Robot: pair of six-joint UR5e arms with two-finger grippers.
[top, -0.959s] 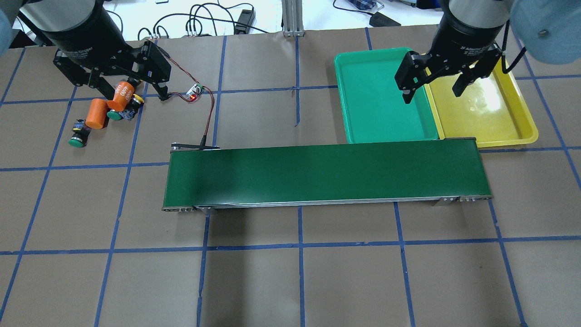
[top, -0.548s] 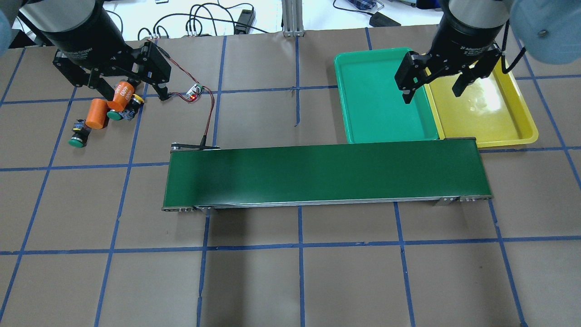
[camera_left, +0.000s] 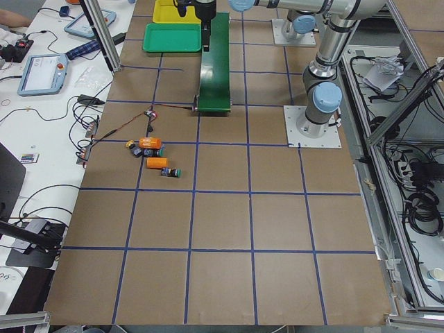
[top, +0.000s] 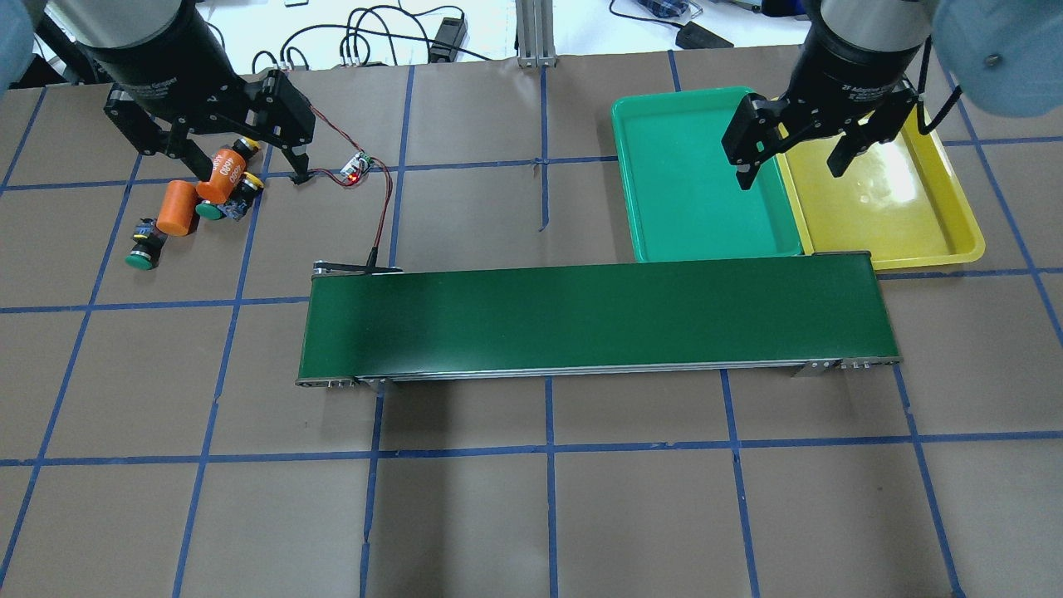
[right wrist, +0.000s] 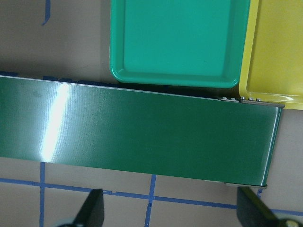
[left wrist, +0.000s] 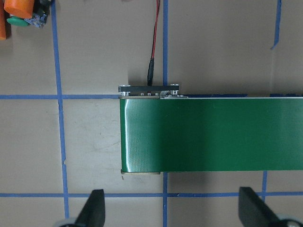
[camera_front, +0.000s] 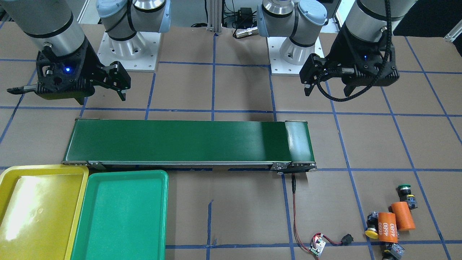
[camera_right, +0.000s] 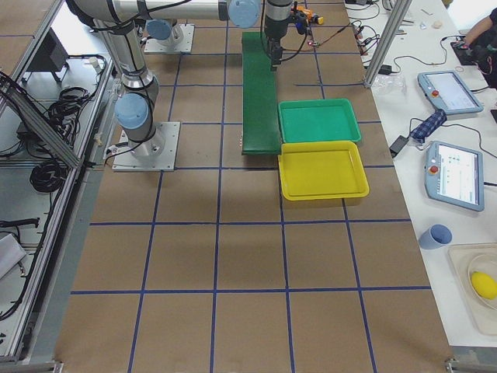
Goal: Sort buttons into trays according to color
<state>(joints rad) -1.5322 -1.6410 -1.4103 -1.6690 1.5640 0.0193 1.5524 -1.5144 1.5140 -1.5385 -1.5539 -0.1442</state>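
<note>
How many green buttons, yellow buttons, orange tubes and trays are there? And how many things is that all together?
Green buttons: 2
Yellow buttons: 2
Orange tubes: 2
Trays: 2 (one green, one yellow)
Total: 8

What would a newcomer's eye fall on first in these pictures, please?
The long dark-green conveyor belt across the middle of the table stands out first. At its end on the robot's right sit the green tray and the yellow tray, side by side, both empty. On the robot's left, bright orange cylinders and the buttons lie bunched together.
</note>
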